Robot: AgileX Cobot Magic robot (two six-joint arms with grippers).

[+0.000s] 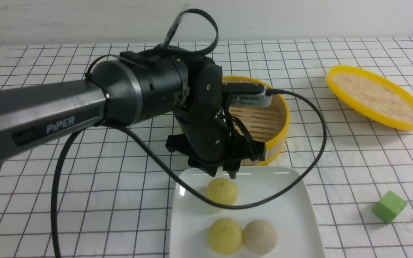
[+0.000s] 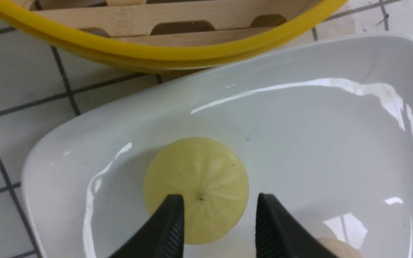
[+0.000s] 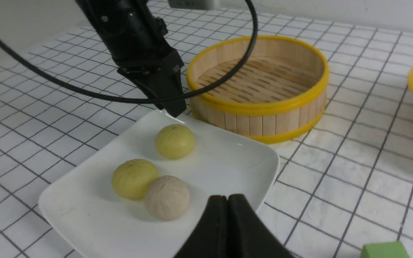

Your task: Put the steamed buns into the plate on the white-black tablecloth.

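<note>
Three steamed buns lie in the white square plate (image 1: pixel 285 215) on the white-black tablecloth (image 1: pixel 120 200): a pale yellow one (image 1: pixel 222 191) at the far side, another yellow one (image 1: pixel 225 236) and a beige one (image 1: pixel 260 236) side by side nearer me. My left gripper (image 1: pixel 224 173) is open and empty, just above the far yellow bun (image 2: pixel 195 179), apart from it. My right gripper (image 3: pixel 227 197) is shut and empty, held high in front of the plate, well away from the beige bun (image 3: pixel 166 197). It does not show in the front view.
The round yellow-rimmed bamboo steamer basket (image 1: pixel 264 122) stands empty just behind the plate, partly hidden by my left arm. Its yellow-rimmed woven lid (image 1: pixel 376 96) lies at the far right. A small green cube (image 1: pixel 389 206) sits right of the plate. A black cable (image 1: pixel 299 168) hangs over the plate.
</note>
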